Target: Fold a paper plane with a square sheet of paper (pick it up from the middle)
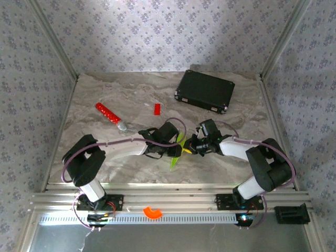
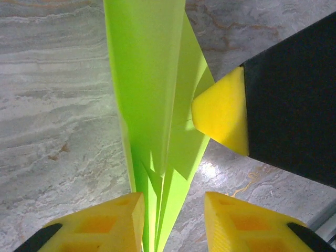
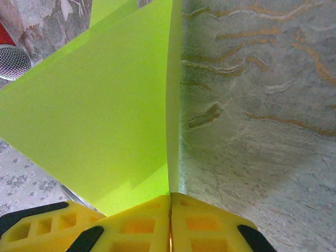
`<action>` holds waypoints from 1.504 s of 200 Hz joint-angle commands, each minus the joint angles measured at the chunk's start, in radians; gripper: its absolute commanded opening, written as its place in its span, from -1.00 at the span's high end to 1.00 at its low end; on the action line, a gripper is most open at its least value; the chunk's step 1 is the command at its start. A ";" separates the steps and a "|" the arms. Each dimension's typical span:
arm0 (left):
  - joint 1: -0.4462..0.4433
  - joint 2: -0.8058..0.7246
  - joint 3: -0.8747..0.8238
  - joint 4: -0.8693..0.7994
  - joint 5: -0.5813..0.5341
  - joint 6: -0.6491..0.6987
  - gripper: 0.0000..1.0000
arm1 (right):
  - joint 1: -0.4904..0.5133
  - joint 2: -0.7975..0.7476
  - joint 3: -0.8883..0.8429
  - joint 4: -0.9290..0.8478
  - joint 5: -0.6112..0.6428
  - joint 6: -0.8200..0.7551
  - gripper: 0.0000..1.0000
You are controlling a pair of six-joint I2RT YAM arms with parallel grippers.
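Note:
The lime yellow-green paper (image 1: 175,161) is folded into a slim, pointed, creased paper plane (image 2: 152,89), held up off the marble table between the two arms. My right gripper (image 3: 170,202) is shut on one edge of it, and the folded sheet (image 3: 105,105) fans out from between the pads. In the left wrist view a right fingertip (image 2: 223,113) presses the plane's side. My left gripper (image 2: 173,220) stands open around the narrow end, with the paper against its left finger (image 2: 113,220) and a gap to the other. From above, the left gripper (image 1: 176,149) and right gripper (image 1: 189,148) meet mid-table.
A black case (image 1: 205,91) lies at the back right. A red stick with a silver tip (image 1: 109,114) and a small red block (image 1: 157,108) lie behind the arms. An orange ring piece (image 1: 153,212) rests on the front rail. Patterned walls close in three sides.

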 commanded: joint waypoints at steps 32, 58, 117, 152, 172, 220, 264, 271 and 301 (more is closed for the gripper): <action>-0.006 0.030 0.037 -0.008 0.014 0.033 0.30 | -0.005 0.002 -0.013 0.007 -0.013 0.014 0.82; -0.006 0.039 0.040 -0.008 0.013 0.036 0.30 | -0.004 0.002 -0.011 0.007 -0.014 0.015 0.82; -0.006 0.074 0.063 -0.027 -0.007 0.046 0.30 | -0.003 0.001 -0.008 0.007 -0.014 0.016 0.82; -0.007 0.093 0.079 -0.053 -0.026 0.058 0.31 | -0.004 0.006 -0.008 0.005 -0.014 0.017 0.82; -0.008 0.101 0.075 -0.045 -0.024 0.059 0.31 | -0.003 0.009 -0.009 0.006 -0.014 0.015 0.82; -0.011 0.111 0.078 -0.055 -0.040 0.059 0.38 | -0.005 0.009 -0.007 0.005 -0.014 0.015 0.81; -0.012 0.116 0.078 -0.057 -0.048 0.058 0.56 | -0.006 0.007 -0.015 0.007 -0.014 0.015 0.82; -0.013 0.117 0.077 -0.057 -0.049 0.056 0.57 | -0.006 0.005 -0.017 0.008 -0.014 0.015 0.82; -0.014 0.125 0.076 -0.056 -0.053 0.055 0.57 | -0.007 0.004 -0.019 0.009 -0.014 0.015 0.81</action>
